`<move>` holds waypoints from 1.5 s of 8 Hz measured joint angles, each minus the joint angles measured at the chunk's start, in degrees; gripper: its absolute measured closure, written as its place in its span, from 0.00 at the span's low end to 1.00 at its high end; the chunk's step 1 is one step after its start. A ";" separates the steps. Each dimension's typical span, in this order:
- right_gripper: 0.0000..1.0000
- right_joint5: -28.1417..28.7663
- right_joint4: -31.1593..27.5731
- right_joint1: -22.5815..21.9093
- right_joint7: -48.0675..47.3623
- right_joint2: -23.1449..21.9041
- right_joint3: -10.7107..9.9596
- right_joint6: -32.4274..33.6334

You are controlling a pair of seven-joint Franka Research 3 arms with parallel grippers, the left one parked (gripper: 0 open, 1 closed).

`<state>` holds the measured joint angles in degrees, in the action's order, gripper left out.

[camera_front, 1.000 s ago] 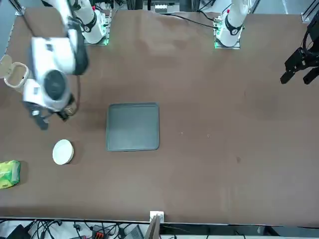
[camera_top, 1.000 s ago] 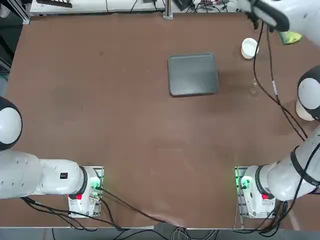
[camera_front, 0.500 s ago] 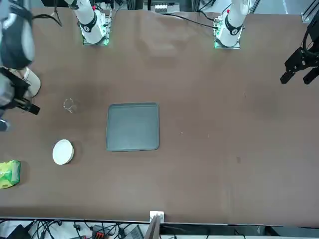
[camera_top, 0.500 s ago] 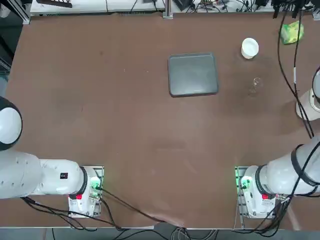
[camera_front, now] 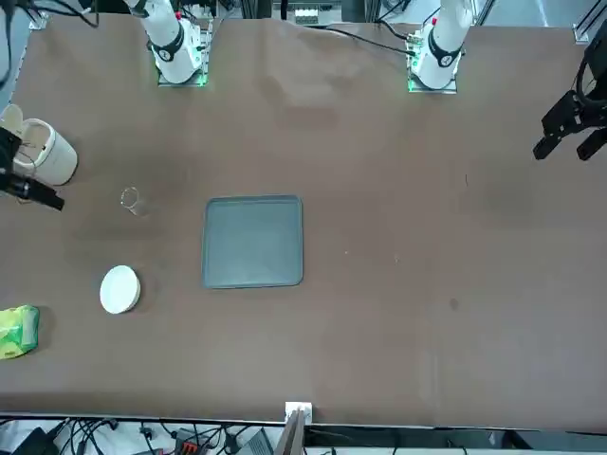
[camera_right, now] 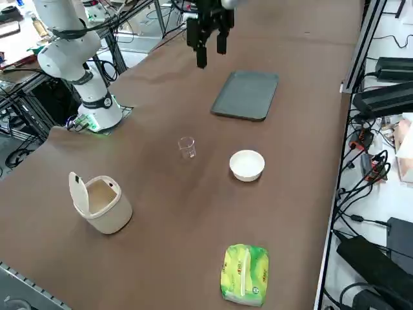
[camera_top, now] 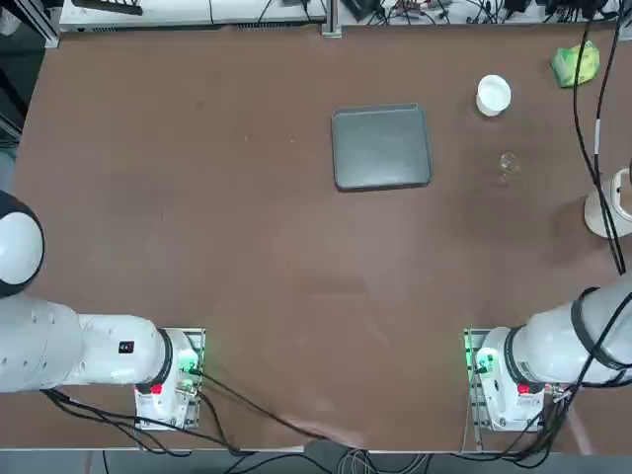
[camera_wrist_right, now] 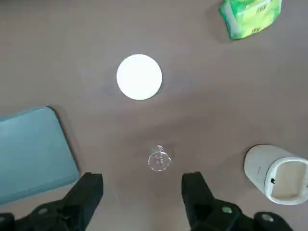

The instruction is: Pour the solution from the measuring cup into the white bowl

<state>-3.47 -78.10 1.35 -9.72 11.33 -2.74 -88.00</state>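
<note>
Grey tray (camera_wrist_right: 29, 151) cut off at wrist view's left edge. Off-white lidded jug (camera_right: 100, 201) whole only in side view, lower left. White bowl (camera_top: 494, 95) upper right overhead. Right gripper (camera_wrist_right: 142, 192) spread wide, empty, high above measuring cup (camera_wrist_right: 158, 160), faint overhead.

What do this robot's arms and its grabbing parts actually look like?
Both arms are smooth, rounded white tubes with grey joint rings. The right arm and the left arm each rise from a base bearing a green light and a red mark. Black cables run along the right arm. The right gripper is black, with two blocky, matte fingers standing open.
</note>
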 joint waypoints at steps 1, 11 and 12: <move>0.00 0.05 -1.44 -0.01 0.72 -3.35 0.32 1.01; 0.00 1.40 -24.32 -7.90 3.31 -25.90 -3.90 -2.21; 0.00 1.40 -23.23 -8.18 3.31 -24.26 -3.54 -1.78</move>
<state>-2.07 -101.33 -6.82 -6.41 -12.93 -6.28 -89.77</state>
